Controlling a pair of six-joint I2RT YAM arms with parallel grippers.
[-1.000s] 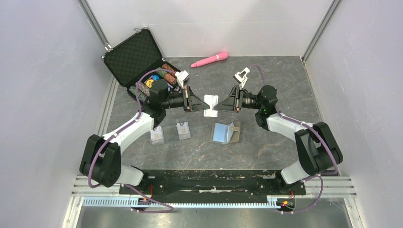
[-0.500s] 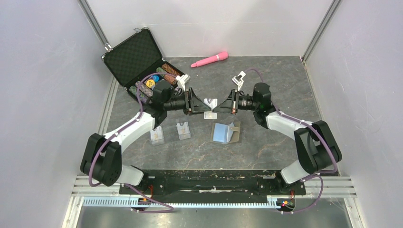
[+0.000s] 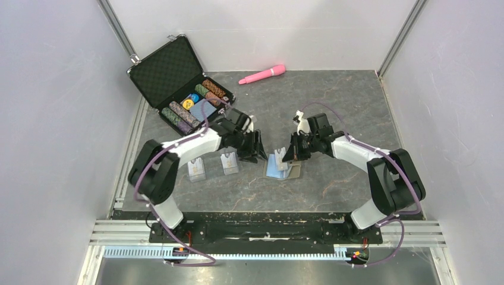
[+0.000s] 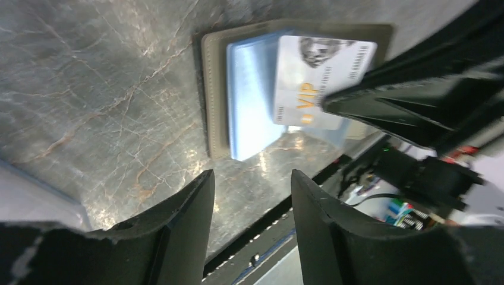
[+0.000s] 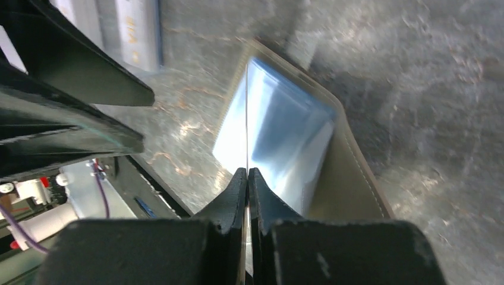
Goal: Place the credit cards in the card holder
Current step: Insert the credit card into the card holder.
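Grips one card [image 4: 318, 77] edge-down in the right claw [image 5: 247, 172], over the blue lining of the open card holder [image 4: 214, 95]. Holds the left claw [image 4: 249, 178] wide and empty, crowding the holder's 9 o'clock side, with two more cards [image 3: 229, 163] in clear stands beyond at 9, chip case [image 3: 166, 71] at 11, pink wand [image 3: 262, 74] at 12

Card holder [image 3: 278, 171] at centre, one card [image 3: 229, 163] left of it, second card [image 3: 196, 170] further left, third card [image 4: 321, 80] over the holder.
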